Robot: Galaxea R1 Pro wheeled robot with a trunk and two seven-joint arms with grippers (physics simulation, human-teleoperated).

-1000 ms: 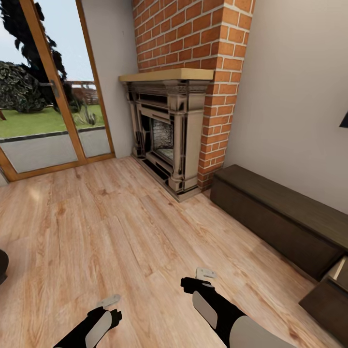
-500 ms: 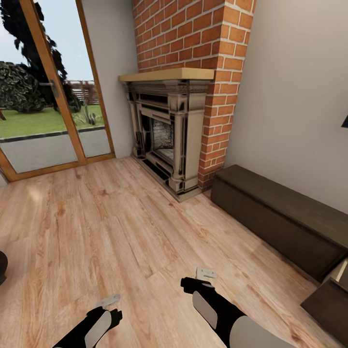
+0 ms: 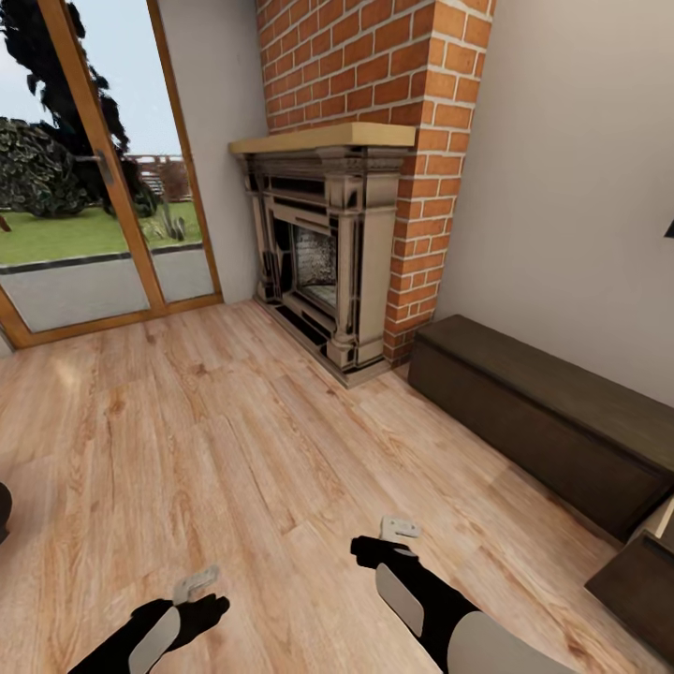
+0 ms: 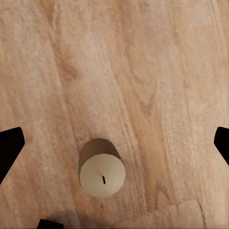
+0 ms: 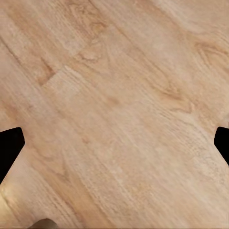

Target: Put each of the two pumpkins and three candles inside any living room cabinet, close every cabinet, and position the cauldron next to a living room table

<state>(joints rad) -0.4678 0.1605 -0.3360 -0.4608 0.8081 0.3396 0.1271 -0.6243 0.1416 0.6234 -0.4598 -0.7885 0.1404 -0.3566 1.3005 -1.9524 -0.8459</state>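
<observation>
Left pincer point(image 4: 114, 143) spread over the candle point(image 4: 101, 168) — it's low in frame, so you'd knock it over.

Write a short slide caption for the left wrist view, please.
Open left gripper above an upright candle on the wooden floor.

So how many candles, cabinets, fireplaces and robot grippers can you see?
Candles: 1, the candle standing on the floor
Cabinets: 1, the cabinet
Fireplaces: 1, the fireplace
Grippers: 2, the left gripper and right gripper
Total: 5
</observation>
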